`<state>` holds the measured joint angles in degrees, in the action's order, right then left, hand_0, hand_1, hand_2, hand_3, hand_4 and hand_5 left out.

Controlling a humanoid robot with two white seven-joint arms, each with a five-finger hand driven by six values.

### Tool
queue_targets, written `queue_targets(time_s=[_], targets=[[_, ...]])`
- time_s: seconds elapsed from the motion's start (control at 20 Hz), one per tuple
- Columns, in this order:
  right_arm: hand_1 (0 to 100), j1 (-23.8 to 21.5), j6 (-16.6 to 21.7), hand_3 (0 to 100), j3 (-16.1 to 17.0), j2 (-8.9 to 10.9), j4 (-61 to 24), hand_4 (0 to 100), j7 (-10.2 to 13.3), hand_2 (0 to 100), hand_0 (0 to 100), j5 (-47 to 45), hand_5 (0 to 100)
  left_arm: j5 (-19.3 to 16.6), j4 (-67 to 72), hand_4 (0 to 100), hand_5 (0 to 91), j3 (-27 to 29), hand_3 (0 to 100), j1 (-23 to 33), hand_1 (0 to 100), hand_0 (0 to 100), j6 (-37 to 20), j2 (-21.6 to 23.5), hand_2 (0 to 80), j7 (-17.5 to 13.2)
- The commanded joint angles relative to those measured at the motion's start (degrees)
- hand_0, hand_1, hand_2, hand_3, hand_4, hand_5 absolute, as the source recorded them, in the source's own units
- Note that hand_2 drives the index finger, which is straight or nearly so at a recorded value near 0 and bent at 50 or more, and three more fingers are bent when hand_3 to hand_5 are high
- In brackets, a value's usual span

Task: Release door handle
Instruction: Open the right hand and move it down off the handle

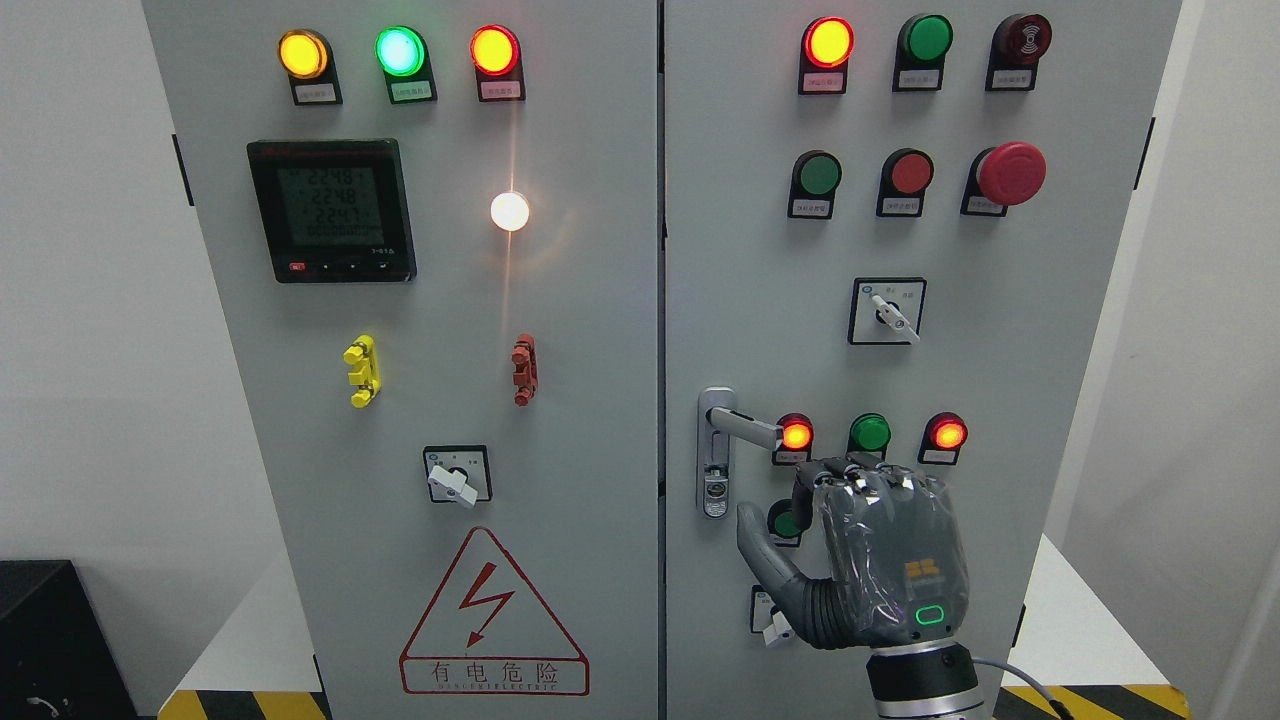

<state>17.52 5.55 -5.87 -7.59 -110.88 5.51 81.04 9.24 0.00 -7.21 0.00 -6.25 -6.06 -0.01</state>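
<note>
Grey and glossy under a clear wrap, the right hand is hovering before the right cabinet door, its fingers loosely curled and holding nothing, thumb jutting left. Up and left of the fingertips, apart from them, the metal door handle is sticking out sideways from its slim plate. Three round lamps are sitting just above the fingers, two glowing red, one green.

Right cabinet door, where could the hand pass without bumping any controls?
Bare grey panel lies between the white rotary switch and the silver door handle. It is crowded around the right hand, among lit red lamps and green buttons.
</note>
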Motion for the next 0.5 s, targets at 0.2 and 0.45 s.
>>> queue_targets(time_s=[0.2,0.45], targets=[[23,-2.32,7.53,60,12.02,-0.06,-4.87,55,0.2,45,45,-2.99,58,-0.01,1.67,0,0.0,0.0,0,-1.5,56,12,0.01,0.0,0.0,0.01],[23,-3.11,10.44,41,14.48,-0.06,-6.1,39,-0.15,27,45,-5.27,39,-0.01,1.67,0,0.0,0.0,0,-1.5,56,12,0.01,0.0,0.0,0.01]])
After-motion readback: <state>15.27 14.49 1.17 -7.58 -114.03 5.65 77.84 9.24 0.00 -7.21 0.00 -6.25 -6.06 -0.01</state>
